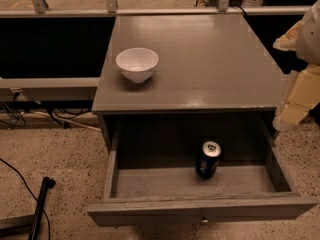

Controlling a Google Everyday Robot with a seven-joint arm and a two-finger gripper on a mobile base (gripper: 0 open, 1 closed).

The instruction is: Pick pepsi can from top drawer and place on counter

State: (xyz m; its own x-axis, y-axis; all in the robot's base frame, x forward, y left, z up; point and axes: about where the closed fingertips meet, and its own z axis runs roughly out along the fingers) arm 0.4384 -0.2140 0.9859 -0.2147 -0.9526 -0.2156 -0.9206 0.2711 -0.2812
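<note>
- The grey-brown surface [200,59] of a wooden cabinet fills the middle of the scene. Most of it is bare, leaving room on the right for a can to be set down.
- Below it, the top drawer [200,207] stands pulled out toward the camera, its interior exposed from above so the contents can be reached.
- At the right edge, the robot's cream-coloured arm hangs beside the cabinet. Its pincer [289,115] is near the surface's front corner and well apart from the can; it is fully open.
- A white bowl [137,64] sits upright on the surface's left side, away from the likely drop spot.
- The Pepsi can [208,159] stands upright on the drawer floor, right of centre toward the back. It is untouched, and the pick appears not yet begun.
</note>
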